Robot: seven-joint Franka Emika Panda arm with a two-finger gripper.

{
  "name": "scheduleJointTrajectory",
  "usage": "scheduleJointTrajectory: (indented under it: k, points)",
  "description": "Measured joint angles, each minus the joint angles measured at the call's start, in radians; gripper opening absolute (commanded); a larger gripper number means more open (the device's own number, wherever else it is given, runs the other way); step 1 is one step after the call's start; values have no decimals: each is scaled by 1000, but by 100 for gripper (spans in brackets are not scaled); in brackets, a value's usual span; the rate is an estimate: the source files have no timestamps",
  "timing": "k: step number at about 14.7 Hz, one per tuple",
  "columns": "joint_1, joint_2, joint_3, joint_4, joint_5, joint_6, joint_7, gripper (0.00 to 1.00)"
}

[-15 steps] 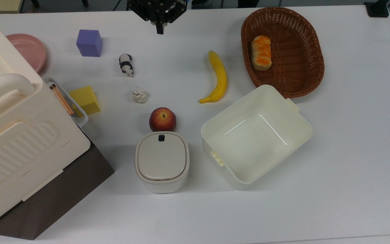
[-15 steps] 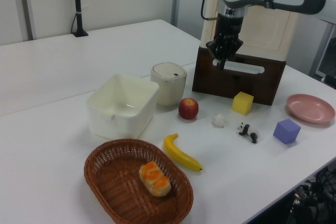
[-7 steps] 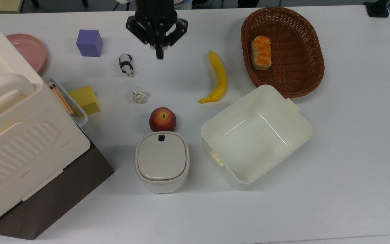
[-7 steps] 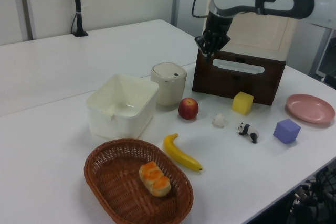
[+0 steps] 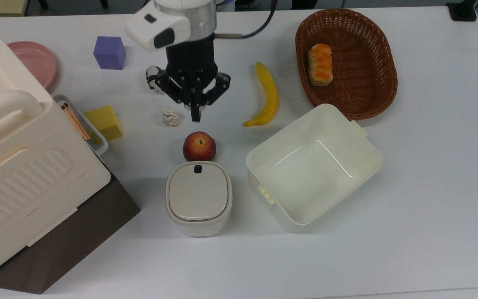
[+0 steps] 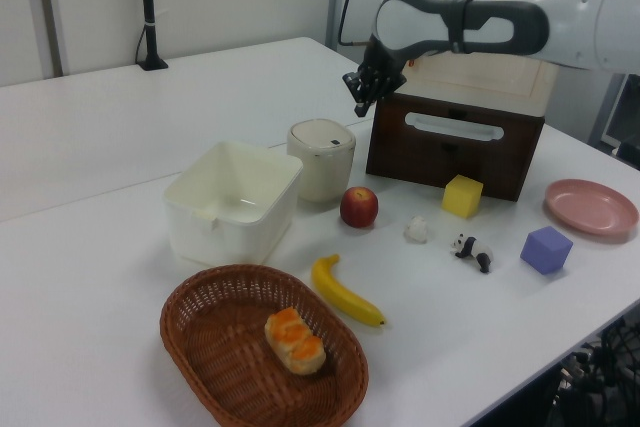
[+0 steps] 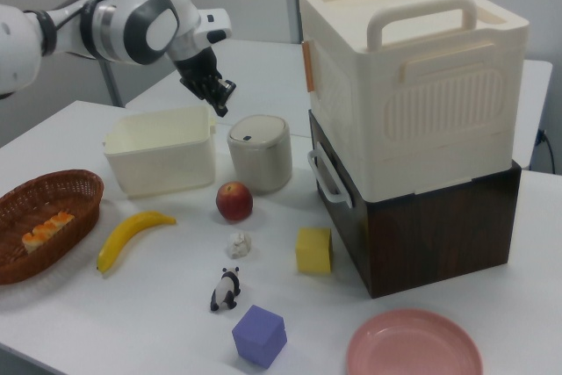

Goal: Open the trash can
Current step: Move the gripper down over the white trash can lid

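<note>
One end effector (image 5: 196, 117) is at work, and we note that over the last second it has travelled from the far edge of the bench (image 5: 430, 187) toward the trash can (image 5: 198, 198). In the top view its tip now lies between the paper ball (image 5: 171, 116) and the banana (image 5: 267, 96), just short of the apple (image 5: 199, 146). In the left view it hangs in the air, above and a little to the right of the trash can. Its fingers are pressed together into a single point, pinching nothing.

The trash can stands on the bench between the open tub (image 5: 313, 166) and the big box (image 5: 19, 166), with the apple just beside it. Its lid (image 5: 198, 192) lies flat and shut; the black button (image 5: 198, 168) is untouched.

We judge the approach well advanced. What remains is a descent onto the button, which the closed tip suits.
</note>
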Motion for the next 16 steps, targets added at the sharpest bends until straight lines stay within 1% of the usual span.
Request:
scheduleJointTrajectory:
  k: [2,5,8,10,16]
  points:
    - [0,37,0,20,-10,47,0,1]
    - [0,87,0,34,-48,108,0,1]
    - [0,113,0,35,-78,154,0,1]
    - [1,123,0,35,-83,177,0,1]
    - [9,147,1,36,-131,182,0,1]
